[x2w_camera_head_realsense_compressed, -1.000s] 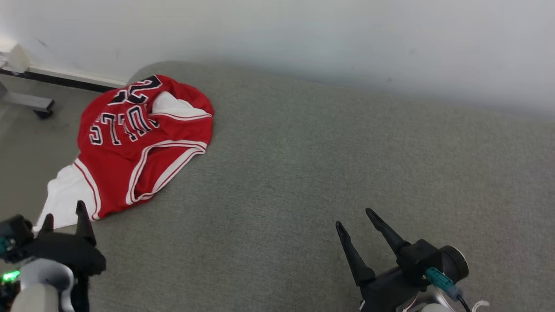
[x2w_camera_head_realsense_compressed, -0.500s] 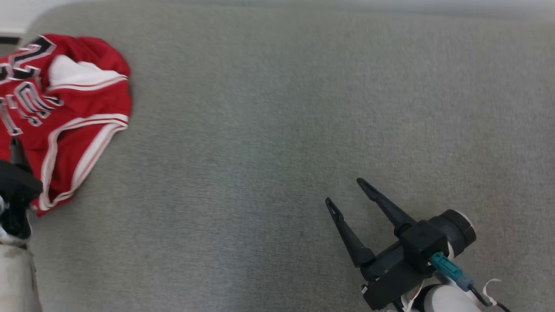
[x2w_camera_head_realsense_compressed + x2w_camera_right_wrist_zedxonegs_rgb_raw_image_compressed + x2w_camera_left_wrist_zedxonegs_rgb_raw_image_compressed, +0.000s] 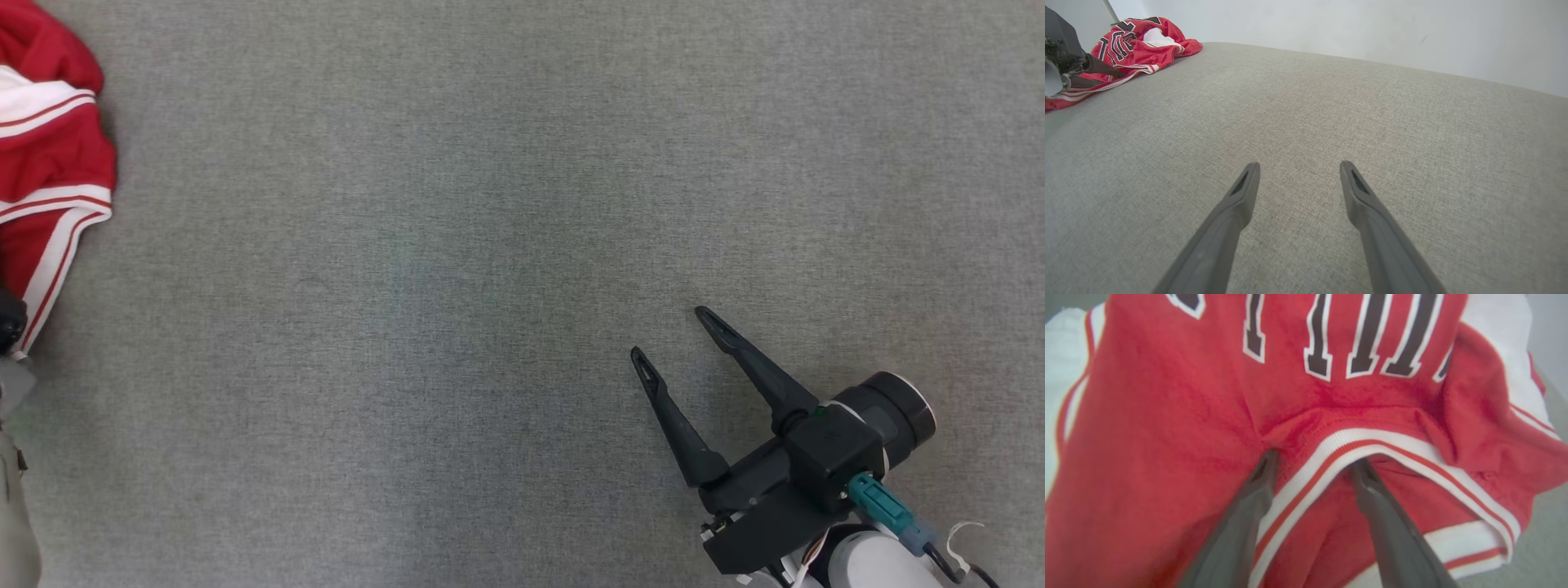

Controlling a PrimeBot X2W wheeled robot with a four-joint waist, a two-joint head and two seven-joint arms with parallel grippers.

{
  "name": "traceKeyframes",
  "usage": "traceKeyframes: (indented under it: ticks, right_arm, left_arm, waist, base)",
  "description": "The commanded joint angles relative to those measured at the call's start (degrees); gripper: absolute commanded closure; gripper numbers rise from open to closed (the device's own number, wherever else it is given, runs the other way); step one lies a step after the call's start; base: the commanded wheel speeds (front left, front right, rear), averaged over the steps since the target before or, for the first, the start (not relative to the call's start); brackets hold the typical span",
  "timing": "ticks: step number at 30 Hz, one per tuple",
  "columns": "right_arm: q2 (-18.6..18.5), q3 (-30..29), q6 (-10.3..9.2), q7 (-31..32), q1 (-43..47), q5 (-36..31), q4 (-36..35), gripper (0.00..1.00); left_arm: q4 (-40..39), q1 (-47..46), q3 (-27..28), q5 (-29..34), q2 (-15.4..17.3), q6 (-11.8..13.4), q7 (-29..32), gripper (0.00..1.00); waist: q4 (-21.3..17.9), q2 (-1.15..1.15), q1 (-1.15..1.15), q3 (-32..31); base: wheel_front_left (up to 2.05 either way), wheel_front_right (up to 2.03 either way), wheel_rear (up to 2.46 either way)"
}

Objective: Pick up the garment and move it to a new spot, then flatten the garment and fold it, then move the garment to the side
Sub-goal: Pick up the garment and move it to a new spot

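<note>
Head camera has swung rightward; left gripper (image 3: pixel 1316 457) has advanced onto the red jersey (image 3: pixel 1167 416), jaws open astride its white trim. Right gripper (image 3: pixel 669 332) idle, jaws open, above grey upholstery (image 3: pixel 457 229). Jersey lies crumpled at the upholstery's left end: not yet lifted, all steps remain.

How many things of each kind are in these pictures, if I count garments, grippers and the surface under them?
Garment: 1, the red jersey
Grippers: 2, the left gripper and the right gripper, both open
Surface: 1, the grey fabric surface
Total: 4
</note>
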Motion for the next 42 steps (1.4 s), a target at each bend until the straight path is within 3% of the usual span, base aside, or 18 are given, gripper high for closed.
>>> traceKeyframes:
  ticks: [1,7,14,18,23,31,42]
  right_arm:
    - [0.15,-0.08,-0.16,-0.2,0.67,-0.04,-0.35,0.0]
    - [1.26,0.65,-0.16,-1.08,0.93,1.05,1.73,0.0]
    - [3.17,1.4,-0.16,-3.7,1.18,2.77,7.35,0.0]
    - [5.26,1.56,-0.16,-6.73,2.91,4.07,12.31,0.0]
    - [7.29,2.07,-0.16,-9.58,4.6,5.52,17.53,0.0]
    - [9.35,2.02,-0.16,-11.84,5.84,6.74,21.21,0.0]
    - [10.2,2.29,-0.16,-12.81,4.48,6.78,22.9,0.0]
  left_arm:
    - [2.45,1.66,-0.34,-0.76,-2.53,-0.52,1.2,1.0]
    - [2.03,2.81,0.5,-2.2,-1.5,-1.75,1.28,1.0]
    - [-3.23,3.76,-1.67,0.66,3.15,-3.58,0.78,1.0]
    - [-8.75,4.07,-3.79,2.03,5.98,-5.38,2.78,1.0]
    - [-17.24,3.11,-7.81,3.81,6.99,-7.65,6.68,1.0]
    - [-29.58,0.99,-12.54,2.35,1.46,-8.51,10.32,1.0]
    - [-39.73,-2.99,-17.61,0.24,-7.27,-8.74,6.48,1.0]
  waist:
    - [-0.75,-0.01,0.0,0.04]
    - [-0.73,-0.01,0.0,-3.43]
    - [-1.1,-0.01,0.0,-10.73]
    - [-1.63,-0.01,0.0,-17.15]
    - [-3.73,-0.01,0.0,-24.26]
    - [-8.28,-0.01,0.0,-30.07]
    - [-15.73,-0.01,0.0,-30.14]
  base:
    - [0.0,0.0,0.0]
    - [0.0,0.0,0.0]
    - [0.0,0.0,0.0]
    - [0.0,0.0,0.0]
    - [0.0,0.0,0.0]
    - [0.0,0.0,0.0]
    - [0.0,0.0,0.0]
